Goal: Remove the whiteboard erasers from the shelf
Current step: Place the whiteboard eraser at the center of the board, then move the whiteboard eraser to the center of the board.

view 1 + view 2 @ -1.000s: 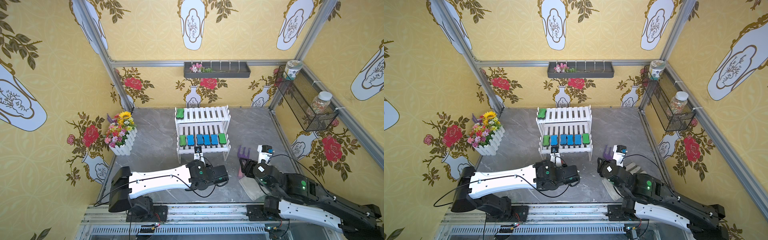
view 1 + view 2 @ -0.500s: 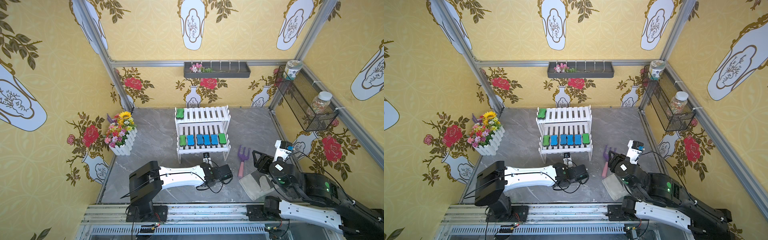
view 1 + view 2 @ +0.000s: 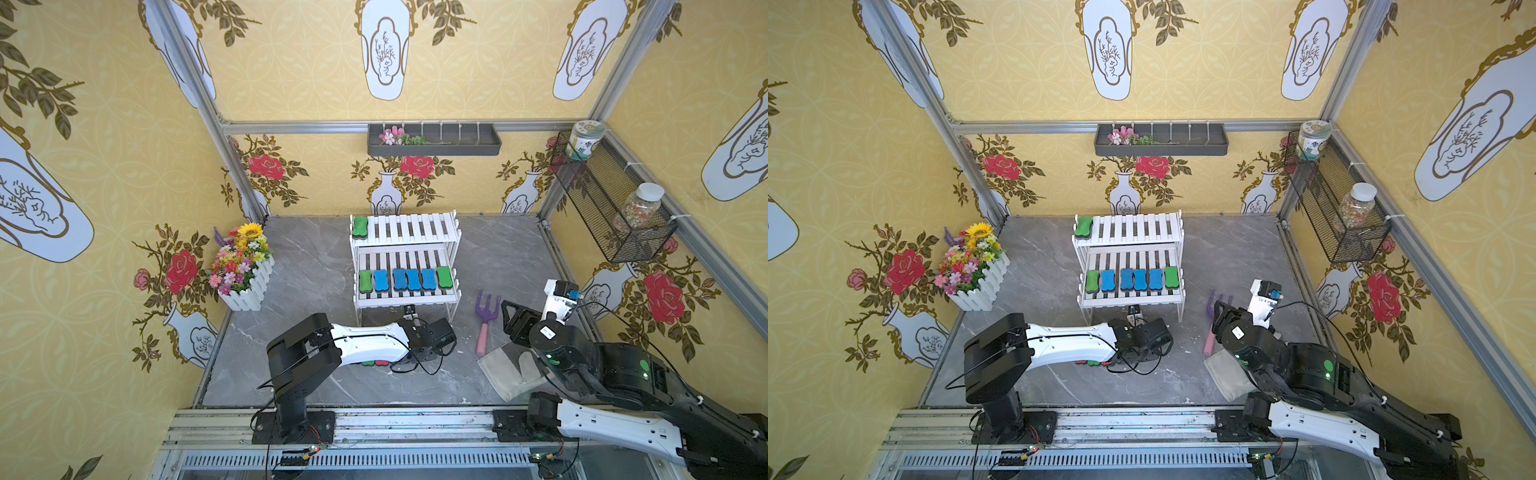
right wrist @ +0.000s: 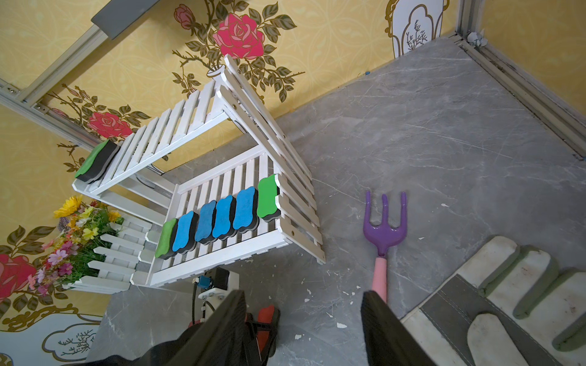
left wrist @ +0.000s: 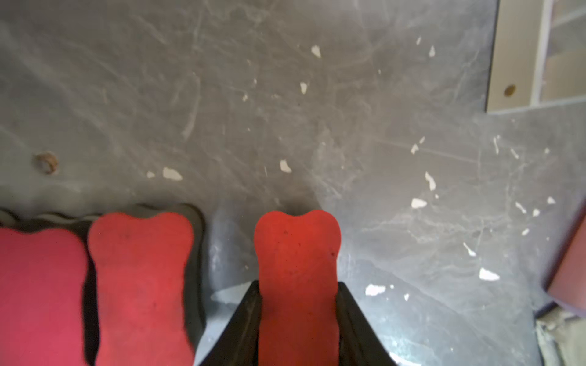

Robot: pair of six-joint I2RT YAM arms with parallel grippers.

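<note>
One bone-shaped red foam eraser (image 5: 296,247) tight in left pincer (image 5: 297,283); right pincer (image 4: 302,294) agape.

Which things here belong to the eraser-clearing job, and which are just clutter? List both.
Job: shelf; seven erasers on it, green and blue; red eraser in the left fingers; red erasers on the table.
Clutter: garden fork, glove, flower box, wall tray, wire basket, jars.

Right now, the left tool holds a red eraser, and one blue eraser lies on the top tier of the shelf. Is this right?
Not quite. The top tier of the shelf holds a green eraser, not a blue one, as a top view shows. The left tool does hold a red eraser.
</note>
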